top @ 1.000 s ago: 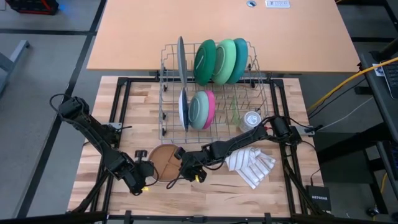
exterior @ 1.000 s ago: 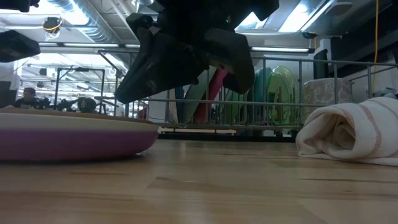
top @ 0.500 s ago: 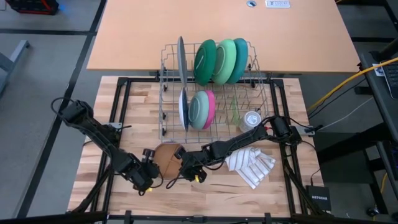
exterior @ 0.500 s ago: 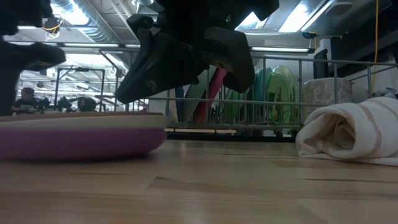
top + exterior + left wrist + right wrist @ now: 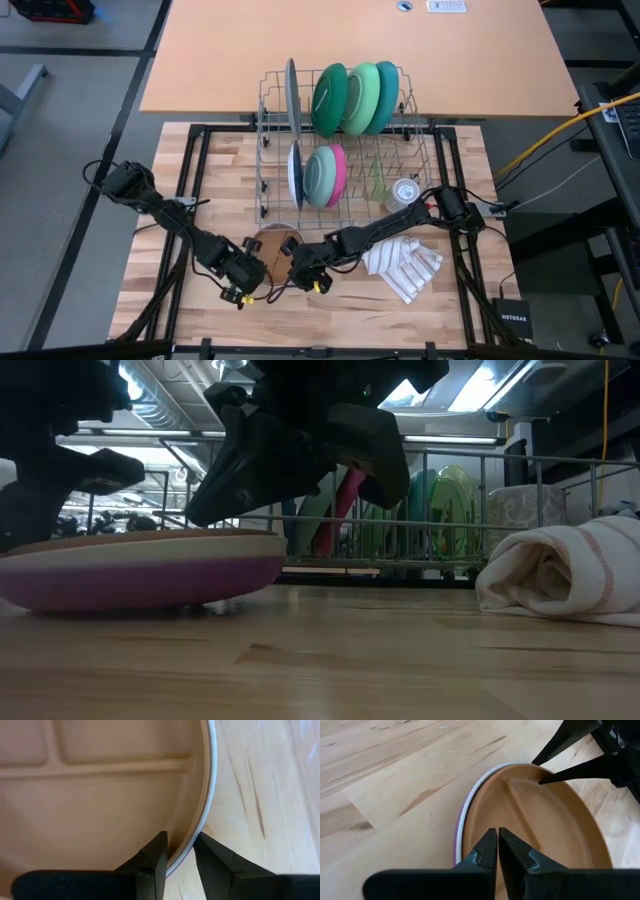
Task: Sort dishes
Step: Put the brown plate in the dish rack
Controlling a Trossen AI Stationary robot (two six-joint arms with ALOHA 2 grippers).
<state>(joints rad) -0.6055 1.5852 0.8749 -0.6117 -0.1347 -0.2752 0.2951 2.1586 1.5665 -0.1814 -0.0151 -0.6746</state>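
From above, the brown plate (image 5: pixel 272 246) lies on the table (image 5: pixel 215 190) just before the rack (image 5: pixel 340 140), which holds other dishes (image 5: pixel 355 98) upright; a cloth (image 5: pixel 405 265) lies beside it. Low across the table, the plate (image 5: pixel 150 565) rests with its purple underside showing. At the left wrist, the left end effector (image 5: pixel 179 852) straddles the plate's rim, fingers apart. At the right wrist, the right end effector (image 5: pixel 498 847) sits together at the opposite rim.
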